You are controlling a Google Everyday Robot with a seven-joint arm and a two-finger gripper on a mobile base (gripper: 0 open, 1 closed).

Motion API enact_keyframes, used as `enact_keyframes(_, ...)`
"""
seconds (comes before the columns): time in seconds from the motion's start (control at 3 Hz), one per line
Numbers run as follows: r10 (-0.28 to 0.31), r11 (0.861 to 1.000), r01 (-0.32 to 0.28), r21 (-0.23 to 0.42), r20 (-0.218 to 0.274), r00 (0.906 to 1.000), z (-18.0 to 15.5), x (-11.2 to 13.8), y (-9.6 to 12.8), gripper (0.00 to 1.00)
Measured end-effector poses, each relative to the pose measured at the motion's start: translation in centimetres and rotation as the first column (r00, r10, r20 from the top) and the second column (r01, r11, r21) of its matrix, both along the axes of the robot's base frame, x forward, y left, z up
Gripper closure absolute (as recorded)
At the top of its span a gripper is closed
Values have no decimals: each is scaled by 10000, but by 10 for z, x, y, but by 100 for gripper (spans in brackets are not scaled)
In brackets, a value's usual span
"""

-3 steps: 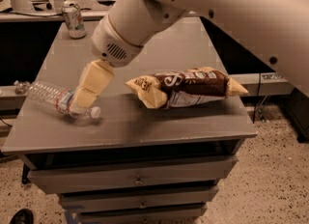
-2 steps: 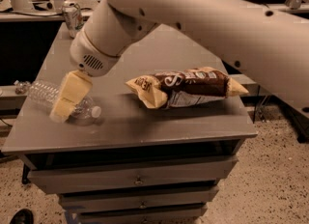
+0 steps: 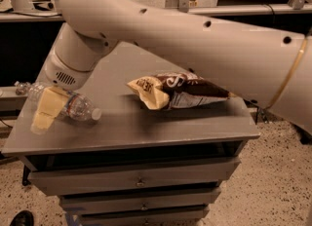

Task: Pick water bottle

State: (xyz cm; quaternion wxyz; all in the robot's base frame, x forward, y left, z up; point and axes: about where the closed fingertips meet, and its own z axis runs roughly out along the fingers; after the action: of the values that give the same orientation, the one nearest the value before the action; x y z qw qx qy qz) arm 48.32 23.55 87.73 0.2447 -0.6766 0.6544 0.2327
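Note:
The water bottle (image 3: 78,106), clear ribbed plastic with a white cap and a red, white and blue label band, lies on its side at the left edge of the grey table (image 3: 146,128), cap pointing right. My gripper (image 3: 42,119), cream-coloured, comes down from the large white arm and lies across the bottle's middle and base end, covering part of it. Its tip is above the table, short of the front-left edge.
A brown and cream chip bag (image 3: 181,91) lies flat in the middle of the table, to the right of the bottle. My white arm (image 3: 195,40) spans the whole upper view and hides the back of the table. Drawers (image 3: 139,181) are below the tabletop.
My gripper has moved left along the bottle, from near its cap end to its middle and base. The arm has swung further across the view. The bottle and chip bag lie as before.

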Motion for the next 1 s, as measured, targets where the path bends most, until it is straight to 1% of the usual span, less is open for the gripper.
enact_keyframes(0.33, -171, 9990, 171, -422, 4, 9999, -19, 6, 8, 0)
enact_keyframes(0.67, -407, 9960, 411, -787, 76, 9991, -34, 12, 5, 18)
enact_keyframes(1.0, -582, 9934, 602, -974, 240, 9980, -37, 21, -1, 41)
